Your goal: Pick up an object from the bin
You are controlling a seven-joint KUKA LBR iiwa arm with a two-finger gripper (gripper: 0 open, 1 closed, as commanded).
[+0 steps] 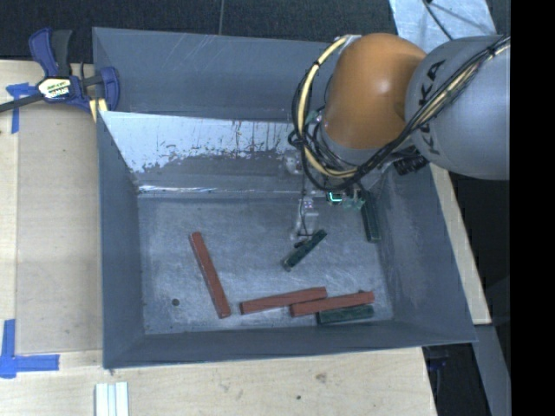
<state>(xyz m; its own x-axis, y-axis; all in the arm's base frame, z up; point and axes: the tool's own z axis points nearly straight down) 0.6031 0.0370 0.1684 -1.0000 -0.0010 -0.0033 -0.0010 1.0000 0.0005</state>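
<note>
My gripper (304, 224) hangs below the arm's orange cover, over the middle right of the bin floor. Directly beneath its tip lies a small dark green bar (303, 250), tilted with its upper end to the right. Whether the gripper touches the bar I cannot tell. A second dark bar (370, 220) lies along the right wall, just right of the gripper.
A brown bar (210, 275) lies at an angle on the left of the floor. Two more brown bars (283, 302) (333, 303) lie end to end along the front wall, with a dark green bar (345, 315) just in front of them.
</note>
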